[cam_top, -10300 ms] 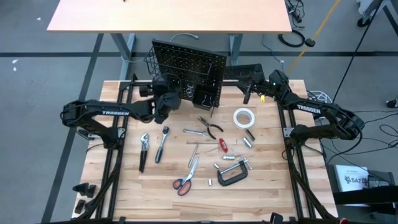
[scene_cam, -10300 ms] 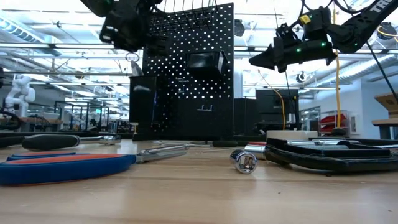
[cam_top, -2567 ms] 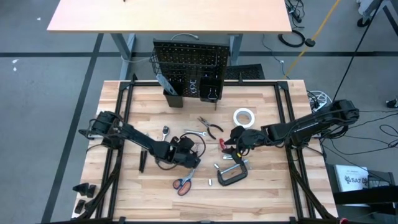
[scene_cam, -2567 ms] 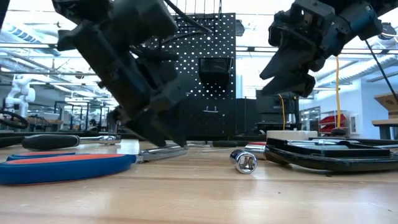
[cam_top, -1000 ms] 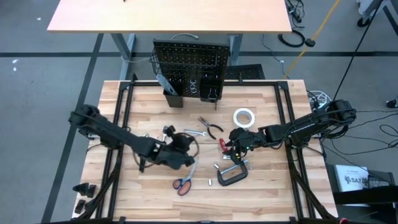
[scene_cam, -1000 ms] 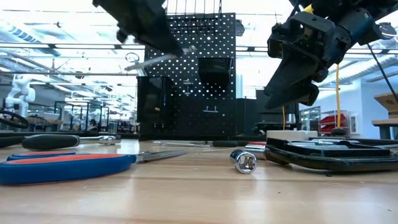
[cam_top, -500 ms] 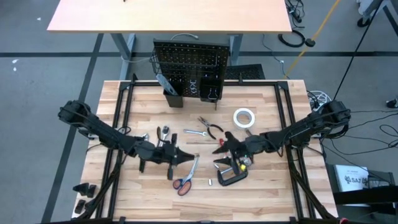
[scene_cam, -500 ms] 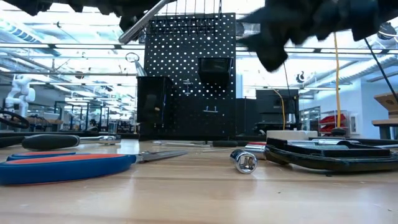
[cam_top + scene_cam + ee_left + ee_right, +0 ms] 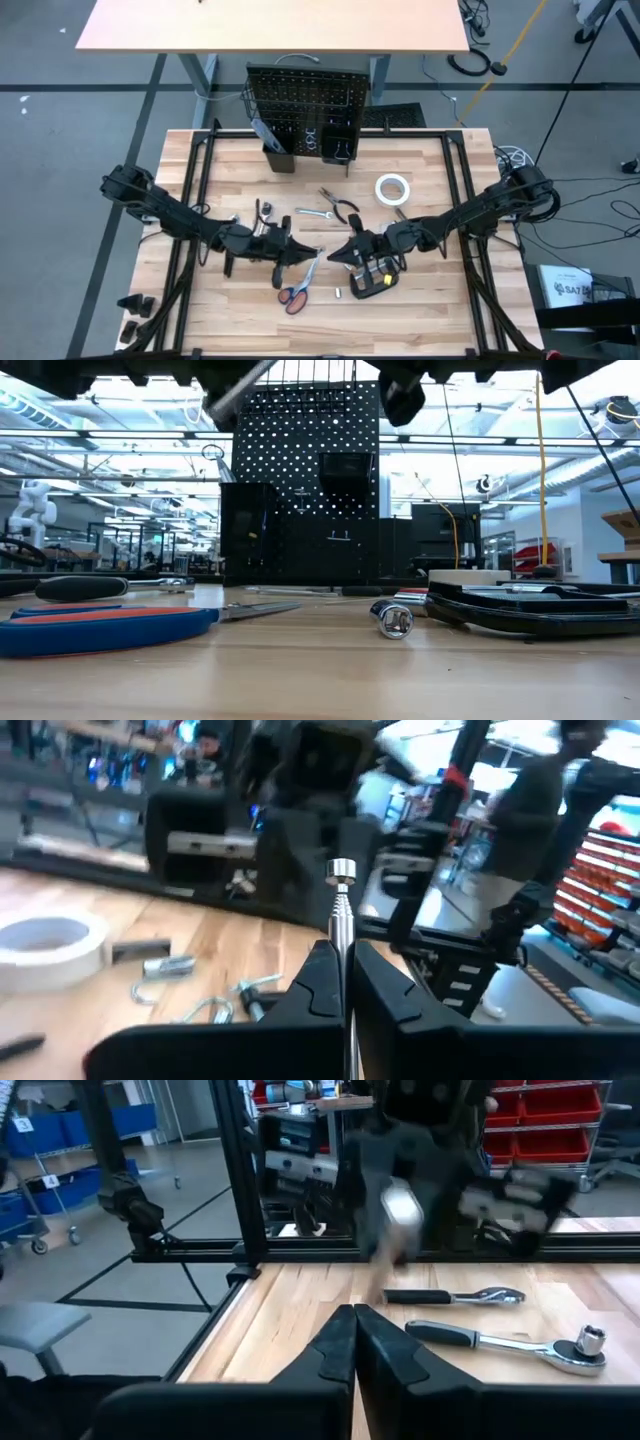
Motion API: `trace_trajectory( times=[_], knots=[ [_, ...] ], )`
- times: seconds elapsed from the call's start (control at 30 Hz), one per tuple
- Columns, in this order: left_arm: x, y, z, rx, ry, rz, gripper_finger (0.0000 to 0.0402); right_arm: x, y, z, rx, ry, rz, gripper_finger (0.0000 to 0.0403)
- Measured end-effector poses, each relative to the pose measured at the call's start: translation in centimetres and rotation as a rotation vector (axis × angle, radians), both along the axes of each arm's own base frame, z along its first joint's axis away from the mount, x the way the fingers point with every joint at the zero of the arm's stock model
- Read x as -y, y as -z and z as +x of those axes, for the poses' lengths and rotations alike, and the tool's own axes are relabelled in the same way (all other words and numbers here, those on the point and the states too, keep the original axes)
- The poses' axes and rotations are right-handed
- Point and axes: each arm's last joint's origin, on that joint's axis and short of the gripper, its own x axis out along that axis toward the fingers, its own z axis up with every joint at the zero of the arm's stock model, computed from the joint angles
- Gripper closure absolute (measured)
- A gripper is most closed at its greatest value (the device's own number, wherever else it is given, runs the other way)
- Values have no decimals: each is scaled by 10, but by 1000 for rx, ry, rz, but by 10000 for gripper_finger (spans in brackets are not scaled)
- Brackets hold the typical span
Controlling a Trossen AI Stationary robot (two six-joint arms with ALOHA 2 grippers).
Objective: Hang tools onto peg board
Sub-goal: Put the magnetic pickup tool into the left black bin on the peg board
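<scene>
My left gripper (image 9: pixel 299 252) hovers over the table's middle, shut on a thin silver bar (image 9: pixel 313 250), one of the tools. My right gripper (image 9: pixel 336 258) faces it from the right, shut with nothing showing between its fingers (image 9: pixel 352 1342). The black peg board (image 9: pixel 305 105) stands upright at the far edge, with bins along its foot. Orange-handled scissors (image 9: pixel 293 295), a utility knife (image 9: pixel 311 268), pliers (image 9: pixel 340 206), a white tape roll (image 9: pixel 392 188) and a black C-clamp (image 9: pixel 368 283) lie flat on the wood. My left gripper pinches the silver bar's shaft (image 9: pixel 343 942) between its two fingers. The bar runs along the fingers and sticks out past their tips to its capped free end (image 9: pixel 342 872). The fingers lie level, pointing toward the table's right. The bar is lifted clear of the table.
A ratchet and an adjustable wrench lie left of centre, with a small wrench (image 9: pixel 314 212) near the pliers. A socket (image 9: pixel 392 619) and other small parts lie by the C-clamp. Black frame rails (image 9: pixel 190 200) run along both table sides.
My right gripper has gone toward the table's left and near edge, and shut. My left gripper has tipped up to level with the silver bar, which now points toward the table's right, clear of the table.
</scene>
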Motion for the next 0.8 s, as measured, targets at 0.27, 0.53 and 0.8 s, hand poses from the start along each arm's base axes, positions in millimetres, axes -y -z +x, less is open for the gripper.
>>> trace_trajectory(
  times=[0.27,0.53,0.8],
  knots=[
    [1,5,9,-18,50,3,400,-4,-2,11,-60,21,-46,403],
    [1,7,9,-33,62,7,400,-3,-3,11,-54,22,-46,403],
    [1,8,9,-44,63,11,400,-4,-4,11,-46,21,-44,403]
  ],
)
